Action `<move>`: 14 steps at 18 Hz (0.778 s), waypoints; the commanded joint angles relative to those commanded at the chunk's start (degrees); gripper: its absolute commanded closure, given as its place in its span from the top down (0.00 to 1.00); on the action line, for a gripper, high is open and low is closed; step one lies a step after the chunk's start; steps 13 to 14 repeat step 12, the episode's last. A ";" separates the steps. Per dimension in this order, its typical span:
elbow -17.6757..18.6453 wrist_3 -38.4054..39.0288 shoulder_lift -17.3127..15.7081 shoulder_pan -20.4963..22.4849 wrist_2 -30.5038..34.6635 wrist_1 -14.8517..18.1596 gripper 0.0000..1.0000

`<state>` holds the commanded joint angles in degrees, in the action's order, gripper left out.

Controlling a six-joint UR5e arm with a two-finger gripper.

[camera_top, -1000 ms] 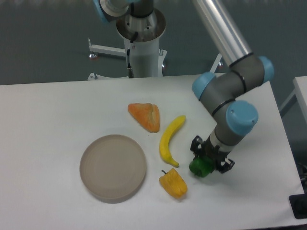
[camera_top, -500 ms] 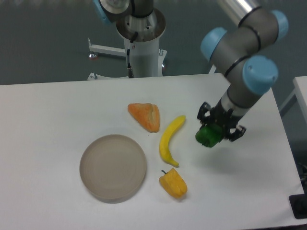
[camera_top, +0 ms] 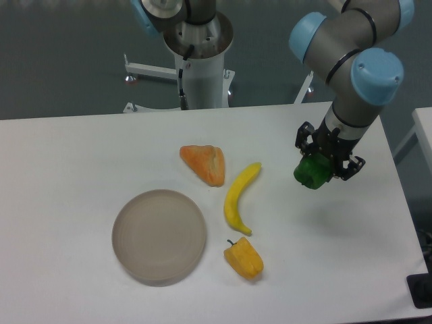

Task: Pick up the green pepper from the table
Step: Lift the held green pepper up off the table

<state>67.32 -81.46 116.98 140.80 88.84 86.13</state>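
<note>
Fingers (camera_top: pixel 305 138) of my gripper (camera_top: pixel 327 156) are pinched on the green pepper (camera_top: pixel 312 173), dark prongs showing on either side of it, the pepper's lower half hanging out below them. Pepper is off the table (camera_top: pixel 81 162): a soft shadow lies on the white surface below and a little right of it, apart from the fruit itself.

Change since a second ago: then the gripper was low, with the pepper down at table level just right of the banana's lower tip. Half a second ago it was already lifted and carried up-frame. Now it sits higher again and further right, level with the banana's upper end, well apart from it. The wrist joints with the blue caps have risen with it, and the arm now enters from the top right corner.

Nothing else has shifted across the three frames:
- banana (camera_top: pixel 239 198) lies curved, mid-table, upper tip pointing toward the far right
- orange wedge-shaped piece (camera_top: pixel 204 162) just up-left of the banana, near but not touching
- yellow-orange pepper (camera_top: pixel 245 258) with its small stem, just below the banana's lower tip
- round beige plate (camera_top: pixel 158 235) left of the banana, with nothing on it

Robot base column (camera_top: pixel 200 64) stands behind the far table edge, centre-left

Grip looks firm from this view; I cannot see the contact faces themselves, only the prongs flanking the pepper
</note>
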 joint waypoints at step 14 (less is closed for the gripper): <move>0.62 -5.38 0.61 -0.35 1.33 -0.26 0.33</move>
